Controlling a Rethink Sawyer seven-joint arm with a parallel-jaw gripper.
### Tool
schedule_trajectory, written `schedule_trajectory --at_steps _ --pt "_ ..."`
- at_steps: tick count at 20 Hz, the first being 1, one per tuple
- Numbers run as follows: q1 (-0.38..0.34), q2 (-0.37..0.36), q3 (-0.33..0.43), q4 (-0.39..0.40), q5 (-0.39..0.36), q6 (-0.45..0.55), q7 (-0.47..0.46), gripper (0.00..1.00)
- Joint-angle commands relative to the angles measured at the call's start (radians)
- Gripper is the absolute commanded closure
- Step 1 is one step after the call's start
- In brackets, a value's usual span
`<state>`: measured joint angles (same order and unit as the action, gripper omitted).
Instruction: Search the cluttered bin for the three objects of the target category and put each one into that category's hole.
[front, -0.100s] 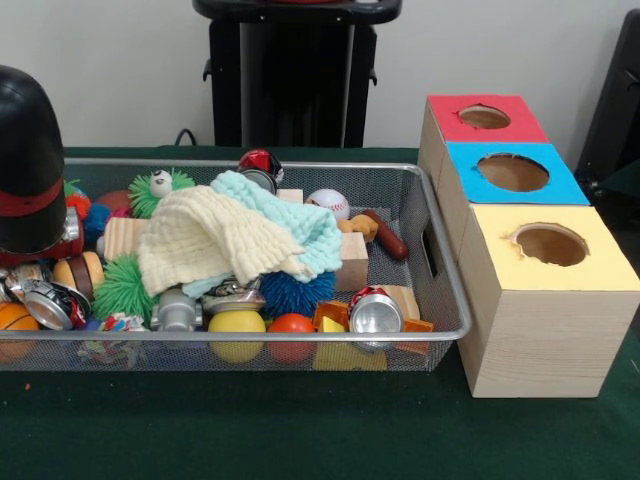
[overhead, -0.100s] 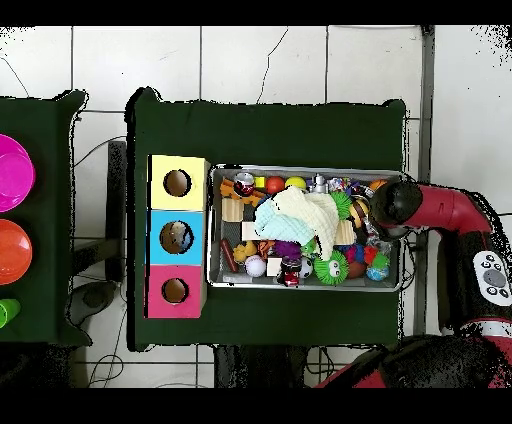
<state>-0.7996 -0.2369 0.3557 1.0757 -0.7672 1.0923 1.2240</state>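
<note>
Green cloth covers the table (front, -0.100s: 300, 430), sitting on a white tiled floor (overhead, -0.100s: 300, 60). On it, a wire bin (front, -0.100s: 440, 300) is crammed with clutter, and the arm (overhead, -0.100s: 450, 210) hangs over one end of it. Can't tell how its gripper is set, it's hidden. Right beside the bin are three wooden boxes with holes: yellow (front, -0.100s: 555, 250), blue (front, -0.100s: 515, 172), red (front, -0.100s: 485, 117). Inside, cream and mint cloths (front, -0.100s: 240, 240) are draped over spiky balls and a crushed can (front, -0.100s: 374, 312), beside a yellow ball and a baseball.
</note>
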Motion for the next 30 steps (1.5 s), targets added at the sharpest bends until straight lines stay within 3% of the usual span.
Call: schedule_trajectory --at_steps 1,10,17,26,30 --pt "0.010 0.165 0.093 0.048 0.023 0.021 -0.314 0.00" --pt "0.011 0.163 0.096 0.046 0.020 0.026 -0.339 0.00" --pt "0.009 0.145 0.101 0.076 0.030 -0.010 -0.301 0.00" --pt "-0.009 -0.079 0.128 0.275 0.113 -0.006 -0.241 0.00" --pt "-0.004 -0.102 0.139 0.290 0.132 -0.002 -0.218 0.00"
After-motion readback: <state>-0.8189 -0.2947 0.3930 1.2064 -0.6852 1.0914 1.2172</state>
